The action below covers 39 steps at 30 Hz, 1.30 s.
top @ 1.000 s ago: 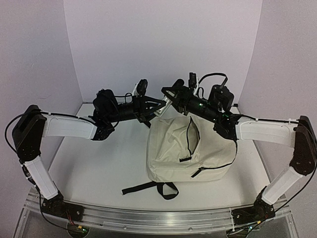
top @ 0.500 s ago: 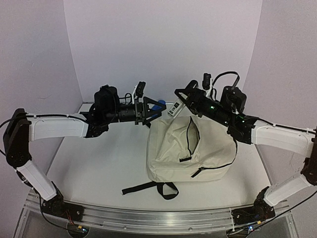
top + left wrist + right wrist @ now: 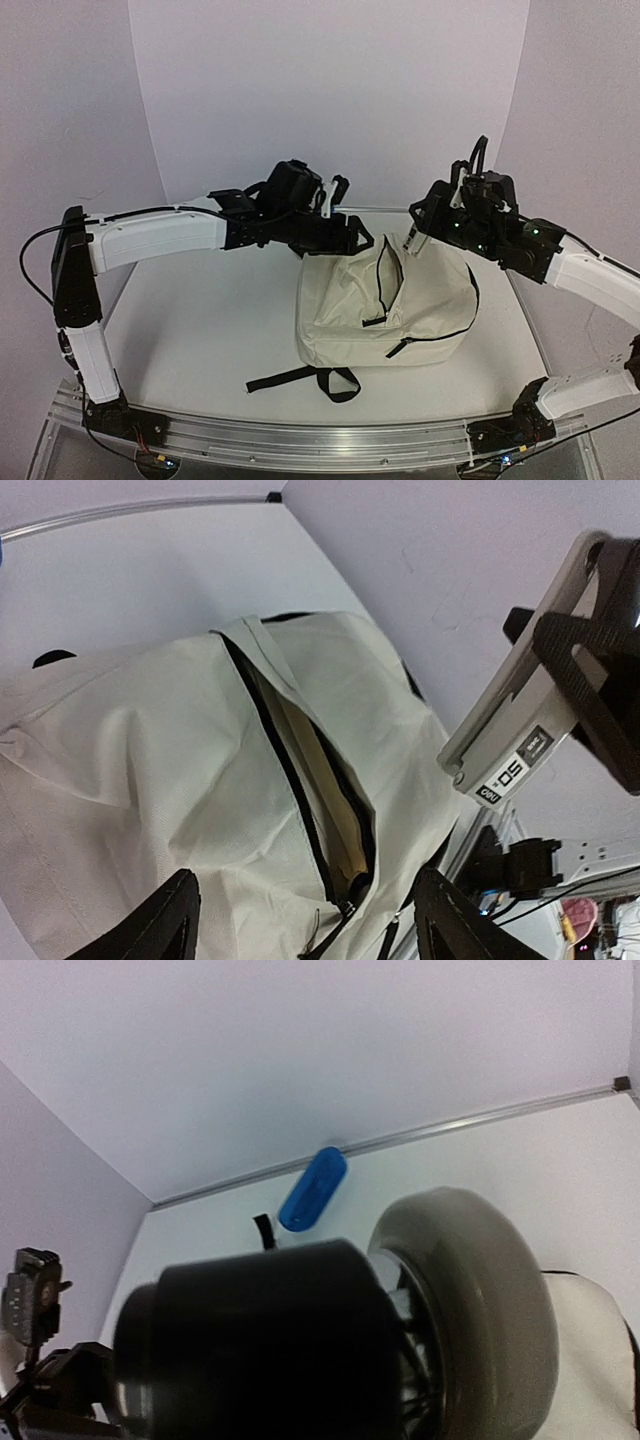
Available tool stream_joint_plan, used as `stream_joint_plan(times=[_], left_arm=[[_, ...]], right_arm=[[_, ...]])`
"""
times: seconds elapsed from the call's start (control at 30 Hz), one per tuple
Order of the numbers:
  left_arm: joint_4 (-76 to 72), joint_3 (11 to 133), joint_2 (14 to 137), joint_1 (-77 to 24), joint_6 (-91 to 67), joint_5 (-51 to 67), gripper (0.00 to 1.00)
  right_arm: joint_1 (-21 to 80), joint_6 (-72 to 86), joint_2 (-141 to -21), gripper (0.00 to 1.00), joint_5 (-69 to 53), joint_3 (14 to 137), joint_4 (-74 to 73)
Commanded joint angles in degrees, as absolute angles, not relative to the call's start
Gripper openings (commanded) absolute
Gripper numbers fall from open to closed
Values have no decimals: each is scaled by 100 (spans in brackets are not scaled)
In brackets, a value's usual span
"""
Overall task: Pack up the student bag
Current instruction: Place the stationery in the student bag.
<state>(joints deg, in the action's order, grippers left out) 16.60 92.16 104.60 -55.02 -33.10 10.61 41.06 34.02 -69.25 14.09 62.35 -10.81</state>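
Top external view: left gripper (image 3: 360, 241) hovers spread above the unzipped bag (image 3: 350, 310) — right gripper (image 3: 418, 222) pinches a white bar (image 3: 510, 740).

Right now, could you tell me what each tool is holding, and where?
The right tool grips a white labelled bar by one end; left tool holds nothing.
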Motion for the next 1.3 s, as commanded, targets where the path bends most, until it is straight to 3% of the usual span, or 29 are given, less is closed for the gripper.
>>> stream_joint_plan(times=[0.0,0.2,0.67,0.7,1.03,1.27], left_arm=[[3017,10243,11097,-5878,-2680,224,72],[3297,10808,11566,-6031,-2651,166,61],[3968,11895,12545,-6095,-2813,-535,62],[4042,11941,12578,-6105,-2803,-611,60],[3993,12051,12505,-6240,-2663,-1098,1],[3326,11376,11828,-6238,-2692,-1142,0]], right_arm=[[4061,3275,-6663,0,1850,6398,-1501],[4058,3332,-6494,0,1734,6273,-1547],[4062,3636,-6295,0,1185,5933,-1477],[4054,3638,-6276,0,1171,5922,-1472],[4056,3628,-6295,0,605,5802,-1108],[4061,3875,-6881,0,152,5782,-429]])
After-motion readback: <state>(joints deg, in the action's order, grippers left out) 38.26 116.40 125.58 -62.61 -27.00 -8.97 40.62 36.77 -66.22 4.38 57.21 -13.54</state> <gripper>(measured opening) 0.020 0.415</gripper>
